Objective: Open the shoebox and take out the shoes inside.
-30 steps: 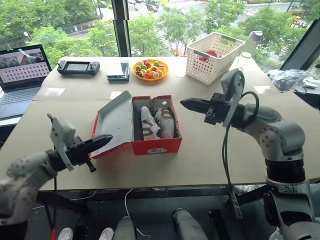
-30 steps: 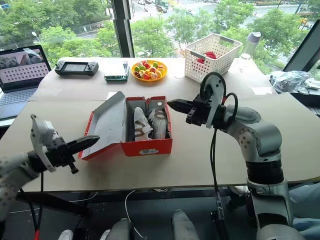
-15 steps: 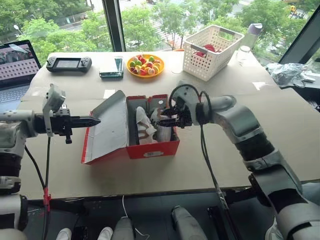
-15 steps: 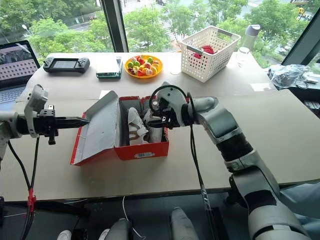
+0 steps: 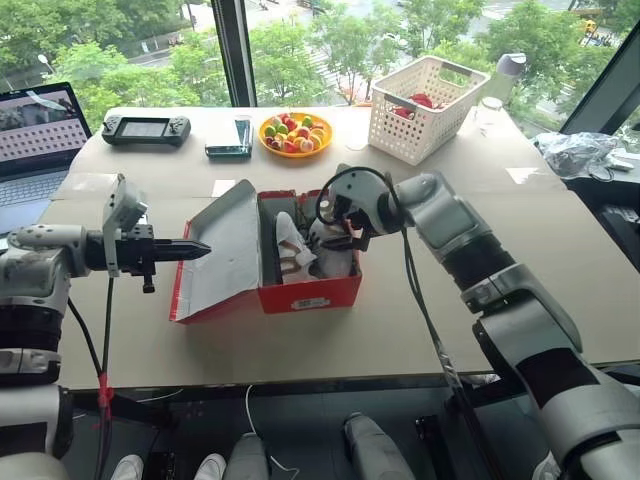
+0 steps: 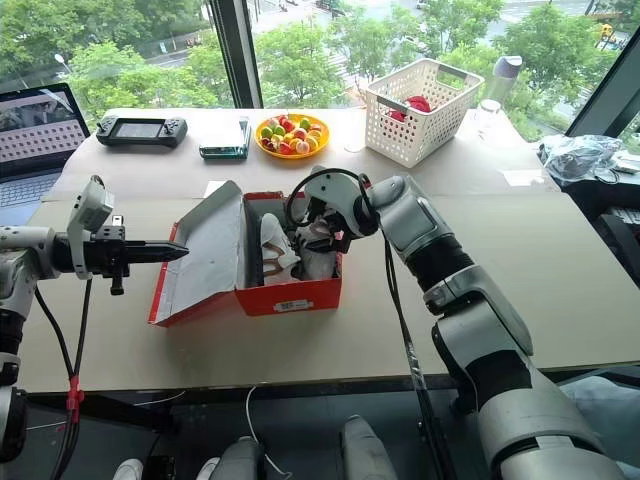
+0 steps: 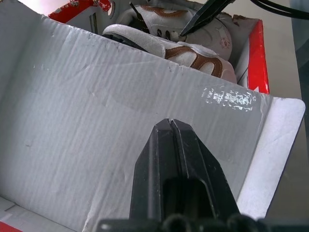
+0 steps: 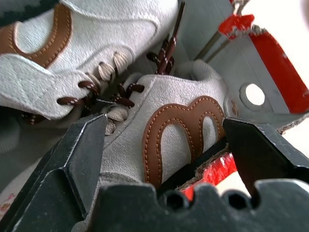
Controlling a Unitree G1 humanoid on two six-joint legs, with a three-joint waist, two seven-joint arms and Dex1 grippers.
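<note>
Shoebox (image 5: 305, 285): red, lid swung fully open toward the robot's left, grey inner face up, resting on the table (image 5: 420, 320) near its middle. Shoes (image 5: 315, 250): pale pair with brown trim and dark laces, both inside the box, side by side. Right gripper (image 8: 166, 154): jaws spread wide, lowered into the box with one finger to either side of the nearer shoe, not closed on it. Left gripper (image 7: 171, 145): fingers pressed shut, empty, pointing at the open lid; contact with the cardboard cannot be told. Step in hand, as judged: lid opening complete, first shoe about to be grasped. Next move calls for closing the right jaws across the shoe's upper and lifting it clear of the box wall without snagging the laces. Right wrist view supplies the finger straddle and the stitched brown mark on the shoe's side; head views supply the basket (image 5: 425, 95), fruit plate (image 5: 294, 134) and laptop (image 5: 35, 140) well beyond the box.
</note>
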